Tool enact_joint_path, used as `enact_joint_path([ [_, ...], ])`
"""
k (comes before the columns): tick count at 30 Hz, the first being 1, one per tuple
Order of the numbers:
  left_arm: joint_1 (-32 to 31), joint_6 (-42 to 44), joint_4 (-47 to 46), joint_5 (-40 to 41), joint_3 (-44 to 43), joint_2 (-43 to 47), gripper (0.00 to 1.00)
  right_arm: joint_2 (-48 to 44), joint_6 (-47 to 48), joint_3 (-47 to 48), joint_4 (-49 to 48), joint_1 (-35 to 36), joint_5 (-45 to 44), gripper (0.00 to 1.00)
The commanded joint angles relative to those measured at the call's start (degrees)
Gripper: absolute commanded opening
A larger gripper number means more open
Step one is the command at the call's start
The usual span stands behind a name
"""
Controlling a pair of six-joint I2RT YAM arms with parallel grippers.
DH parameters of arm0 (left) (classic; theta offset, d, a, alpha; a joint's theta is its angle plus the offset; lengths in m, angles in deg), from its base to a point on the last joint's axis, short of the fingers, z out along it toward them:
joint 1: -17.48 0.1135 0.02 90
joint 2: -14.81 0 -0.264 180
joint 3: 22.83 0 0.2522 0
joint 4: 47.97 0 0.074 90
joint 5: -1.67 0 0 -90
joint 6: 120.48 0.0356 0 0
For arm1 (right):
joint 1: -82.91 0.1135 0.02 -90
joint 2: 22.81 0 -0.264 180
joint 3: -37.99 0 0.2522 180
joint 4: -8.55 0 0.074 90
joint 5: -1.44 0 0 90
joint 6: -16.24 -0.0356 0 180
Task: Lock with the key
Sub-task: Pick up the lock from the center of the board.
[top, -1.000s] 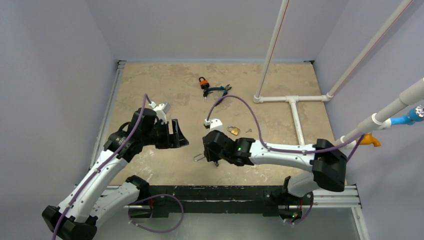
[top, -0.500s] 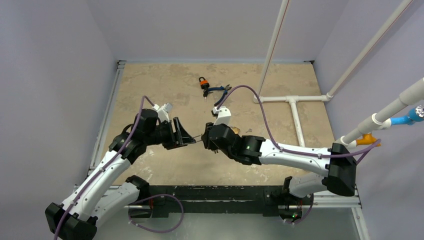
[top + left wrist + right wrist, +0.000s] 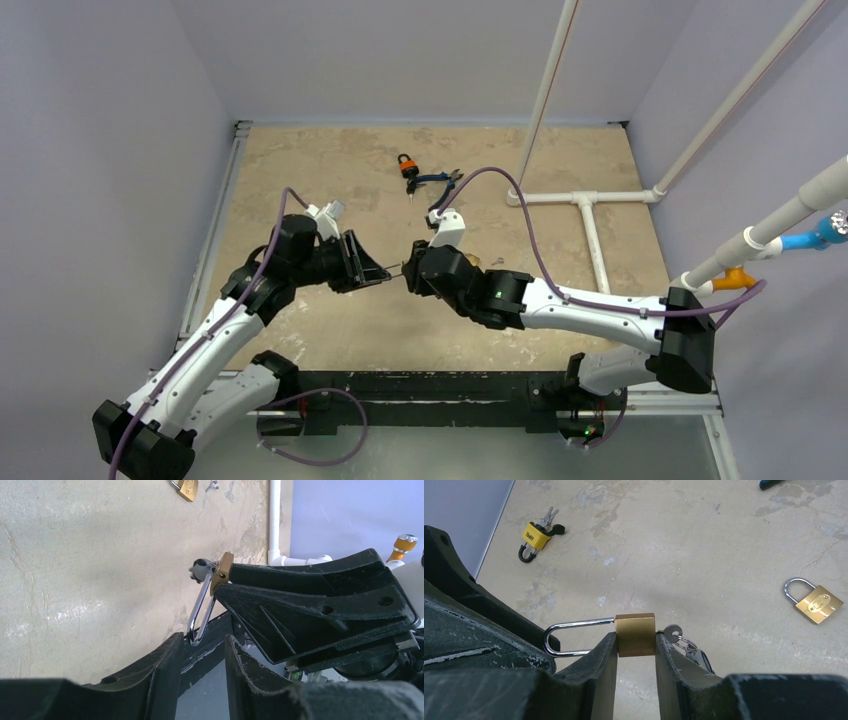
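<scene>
My right gripper (image 3: 635, 647) is shut on the brass body of a padlock (image 3: 635, 634) and holds it above the table. Its long chrome shackle (image 3: 569, 639) points left; a key (image 3: 672, 631) on a ring sticks out of the other end. My left gripper (image 3: 200, 650) is open, and the shackle's loop (image 3: 196, 630) sits just at its fingertips, between them. In the top view the two grippers meet at mid-table, left (image 3: 368, 268) and right (image 3: 412, 275). Where the shackle's lower leg meets the body is hidden behind my finger.
A small closed brass padlock (image 3: 814, 600) lies on the table to the right. A yellow padlock with keys (image 3: 534, 539) lies farther left. An orange padlock (image 3: 405, 165) and blue pliers (image 3: 437, 180) lie at the back. A white pipe frame (image 3: 585, 198) stands right.
My right gripper has lifted the padlock and carried it up and toward the back. My left gripper has moved right to meet it, so the shackle loop now sits at its open fingertips.
</scene>
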Motion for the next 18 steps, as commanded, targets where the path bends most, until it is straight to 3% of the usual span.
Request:
enact_joint_path([
  [1, 0.2, -0.8, -3.6, 0.5, 0.1, -0.8, 0.34, -1.9, -0.2, 2.9, -2.9, 0.1, -2.1, 0.0],
  [8, 0.3, -0.5, -5.5, 1.0, 0.6, -2.5, 0.24, -2.1, -0.1, 2.5, -3.6, 0.2, -2.1, 0.0],
  [14, 0.2, 0.8, -5.9, 1.1, 0.2, -3.3, 0.0, -2.4, 0.2, 2.4, -3.4, 0.2, -1.3, 0.0],
  [15, 0.2, 1.9, -5.5, 1.1, -0.3, -3.4, 0.0, -2.5, 0.3, 2.4, -3.5, 0.3, -0.9, 0.0],
  [16, 0.2, 3.5, -5.0, 0.9, -1.1, -3.6, 0.0, -2.6, 0.5, 2.3, -3.6, 0.2, -0.3, 0.04],
  [18, 0.2, 8.5, -1.5, -0.2, -4.4, -4.3, 0.0, -3.4, 1.7, 1.8, -4.3, 0.3, 1.0, 0.24],
])
